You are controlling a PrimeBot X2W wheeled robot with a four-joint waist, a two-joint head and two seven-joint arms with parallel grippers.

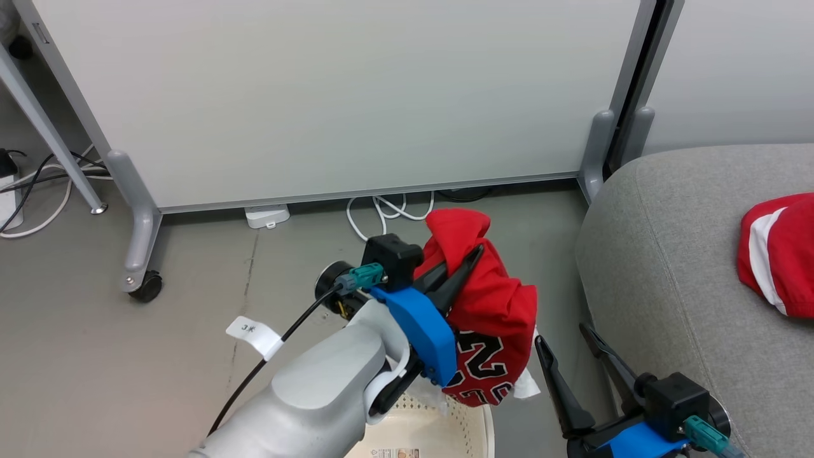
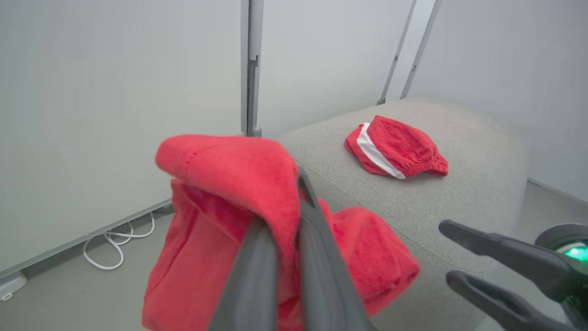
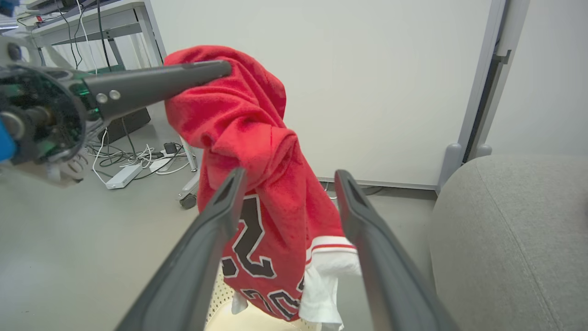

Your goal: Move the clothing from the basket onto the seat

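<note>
We see only a corner of the cream perforated basket (image 1: 474,423), cut off by the lower edge and hidden behind the left forearm. The left hand (image 1: 474,254) is clamped on the soft red jersey (image 1: 496,305), which hangs bunched above the basket, and folds break up its black-and-white numerals. The right hand (image 1: 563,335) sits beside it, fingers spread, holding nothing. The second red garment (image 1: 779,254), white-striped, lies crumpled on the grey woven sofa (image 1: 668,254), clipped at the edge.

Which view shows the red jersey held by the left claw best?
Right wrist view: the jersey hangs full length, lettering and white trim plain. Head view: the left claw and its blue mount cover part. Left wrist view: close plain red folds.
</note>
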